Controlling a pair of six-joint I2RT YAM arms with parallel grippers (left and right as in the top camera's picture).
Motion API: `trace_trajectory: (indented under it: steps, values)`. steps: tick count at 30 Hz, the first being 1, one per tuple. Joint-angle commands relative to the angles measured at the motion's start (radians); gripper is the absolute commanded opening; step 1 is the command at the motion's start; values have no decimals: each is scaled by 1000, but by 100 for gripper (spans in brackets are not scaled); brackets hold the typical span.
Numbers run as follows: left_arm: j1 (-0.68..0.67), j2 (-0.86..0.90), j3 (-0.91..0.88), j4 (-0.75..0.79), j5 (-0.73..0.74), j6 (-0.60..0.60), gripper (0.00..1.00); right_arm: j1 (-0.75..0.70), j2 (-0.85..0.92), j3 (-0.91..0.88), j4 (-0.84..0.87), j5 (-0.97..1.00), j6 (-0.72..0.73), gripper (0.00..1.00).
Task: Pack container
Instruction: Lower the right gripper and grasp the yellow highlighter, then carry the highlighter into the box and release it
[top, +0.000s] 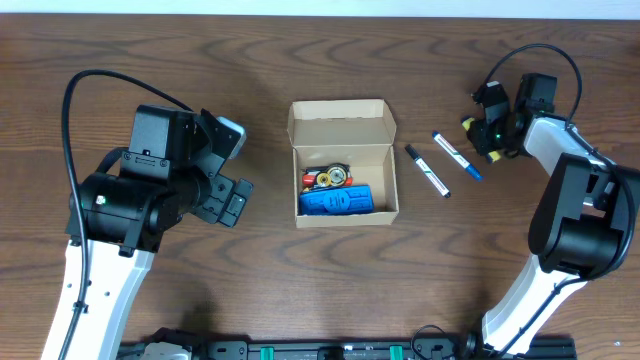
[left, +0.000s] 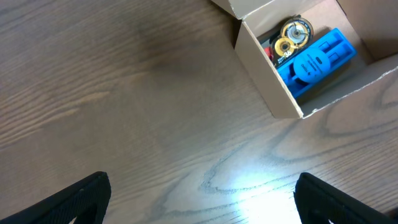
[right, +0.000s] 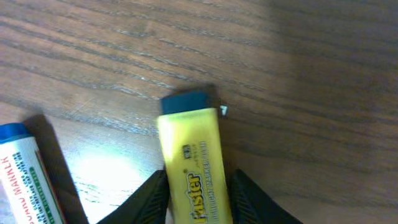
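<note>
The container (top: 393, 180), a tan cardboard box with its flap lid open at the back, stands mid-table. Inside lie a blue plastic piece (top: 335, 201) and a small yellow-and-red item (top: 328, 177). In the left wrist view the box (left: 267, 81) is at the top right. My left gripper (top: 235, 168) is open and empty, left of the box, its fingers (left: 202, 199) over bare wood. My right gripper (top: 487, 128), at the far right, is closing on a yellow highlighter (right: 189, 149) with a blue cap, low over the table.
Two white markers lie on the table between the box and my right gripper: a black-capped one (top: 427, 170) and a blue-capped one (top: 456, 154). The blue one also shows at the left edge of the right wrist view (right: 22, 174).
</note>
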Motion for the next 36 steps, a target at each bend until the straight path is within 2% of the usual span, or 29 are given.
trace_trajectory:
  steps: [1, 11, 20, 25, 31, 36]
  values:
    - [3, -4, 10, -3, -3, 11, 95, -6, 37, 0, -15, 14, 27, 29]
    - [3, -4, 10, -3, -3, 11, 95, -5, 13, 24, -42, 3, 218, 23]
    - [3, -4, 10, -3, -3, 11, 95, 37, -109, 216, -280, -34, 286, 21]
    - [3, -4, 10, -3, -3, 11, 95, 111, -210, 312, -406, -56, 368, 20]
    - [3, -4, 10, -3, -3, 11, 95, 241, -312, 318, -462, -71, 537, 20]
    - [3, -4, 10, -3, -3, 11, 95, 376, -327, 316, -531, -70, 628, 21]
